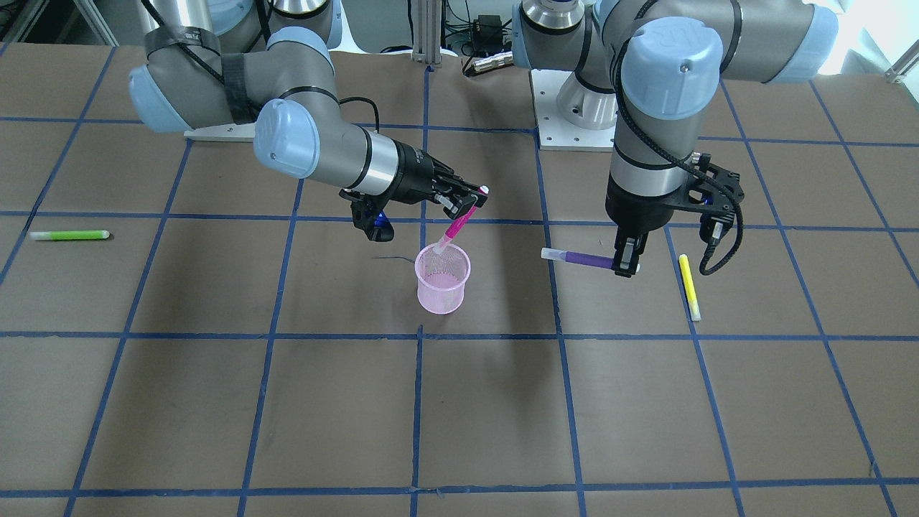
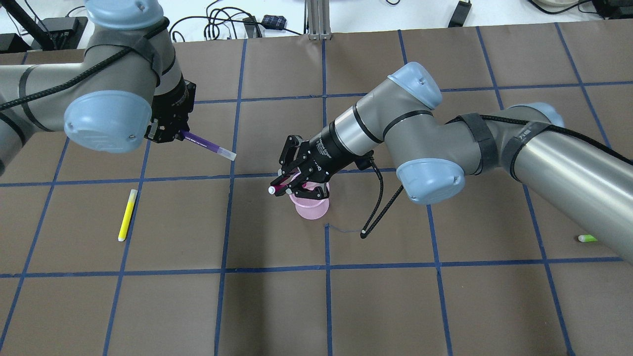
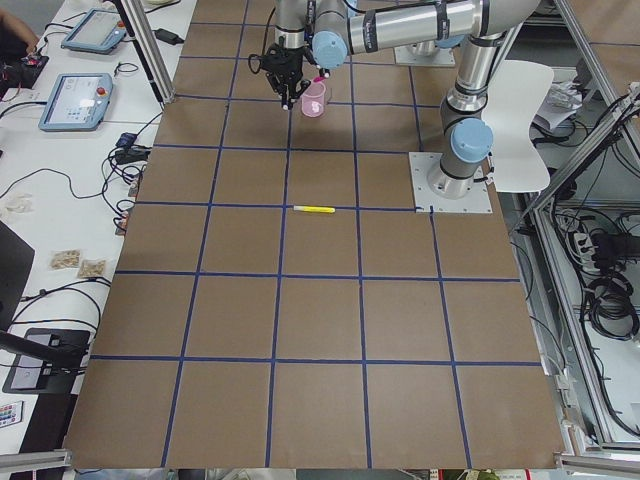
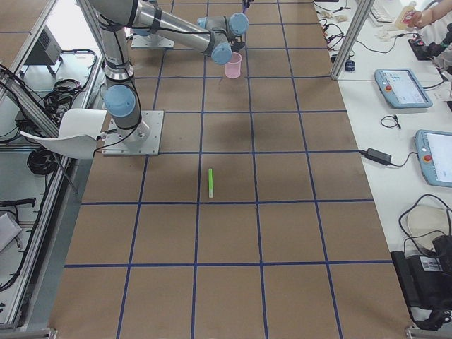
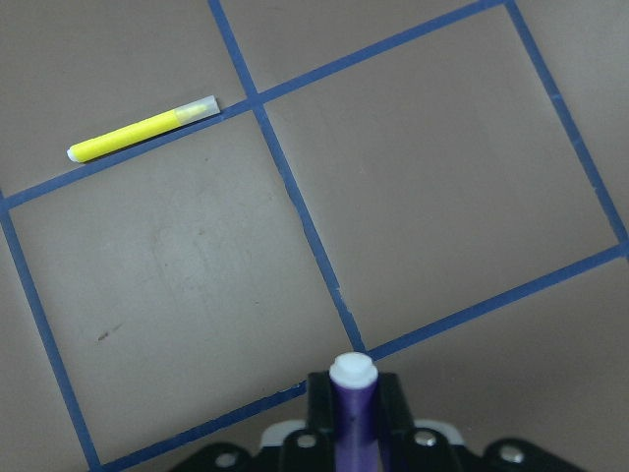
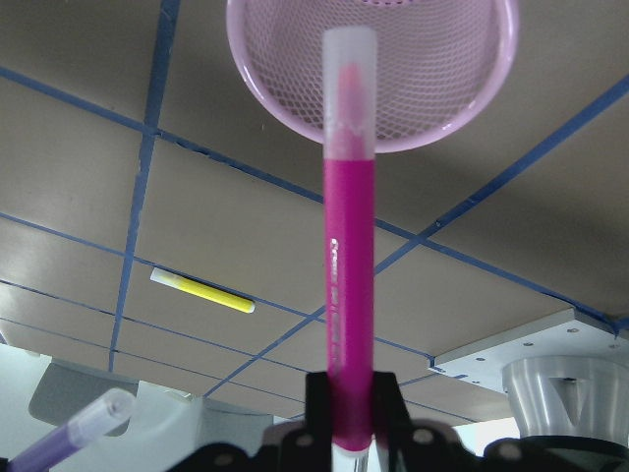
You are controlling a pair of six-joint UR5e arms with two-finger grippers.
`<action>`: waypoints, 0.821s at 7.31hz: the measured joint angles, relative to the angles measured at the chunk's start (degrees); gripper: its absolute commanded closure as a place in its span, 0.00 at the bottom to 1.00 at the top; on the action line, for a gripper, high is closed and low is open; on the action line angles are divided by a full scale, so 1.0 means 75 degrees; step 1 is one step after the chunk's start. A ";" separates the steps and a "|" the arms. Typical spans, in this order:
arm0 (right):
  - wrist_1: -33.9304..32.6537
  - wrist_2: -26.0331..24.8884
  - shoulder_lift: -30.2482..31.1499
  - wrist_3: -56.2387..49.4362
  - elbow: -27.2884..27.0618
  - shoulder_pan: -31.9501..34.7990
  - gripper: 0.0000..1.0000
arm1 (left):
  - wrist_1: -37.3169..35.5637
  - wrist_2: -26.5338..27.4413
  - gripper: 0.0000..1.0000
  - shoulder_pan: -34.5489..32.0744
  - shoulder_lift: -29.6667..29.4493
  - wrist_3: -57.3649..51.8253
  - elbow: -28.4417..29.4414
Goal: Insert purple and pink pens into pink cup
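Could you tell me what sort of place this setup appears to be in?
Most likely a robotics lab or data-collection cell: a table covered in brown sheeting taped into a blue grid, bench-bolted arms, and teach pendants plus loose cabling on the side benches.

Bright even overhead light, soft shadows, sharp focus throughout.

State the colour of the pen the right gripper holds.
Pink pen with a clear cap; the right wrist view shows it best.
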State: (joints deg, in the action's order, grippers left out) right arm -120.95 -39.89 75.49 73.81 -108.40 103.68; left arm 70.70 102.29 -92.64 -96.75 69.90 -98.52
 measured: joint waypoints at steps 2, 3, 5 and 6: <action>-0.0015 -0.0019 -0.0194 0.0040 0.0034 -0.0002 0.94 | -0.0004 0.0001 1.00 0.0000 0.0007 -0.0004 0.0009; -0.0012 -0.0014 -0.0229 0.0043 0.0032 -0.0001 0.64 | -0.0004 0.0023 1.00 0.0000 0.0008 -0.0002 0.0009; 0.0006 -0.0299 -0.0249 -0.0018 0.0054 -0.0034 0.10 | -0.0005 0.0119 1.00 -0.0002 -0.0002 0.0006 0.0004; 0.0020 -0.0686 -0.0216 -0.0076 0.0097 -0.0150 0.00 | -0.0005 0.0141 1.00 -0.0007 -0.0008 0.0007 0.0003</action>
State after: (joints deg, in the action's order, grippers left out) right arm -120.80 -45.04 73.87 73.23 -107.67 102.56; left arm 70.66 103.35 -92.69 -96.81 69.96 -98.50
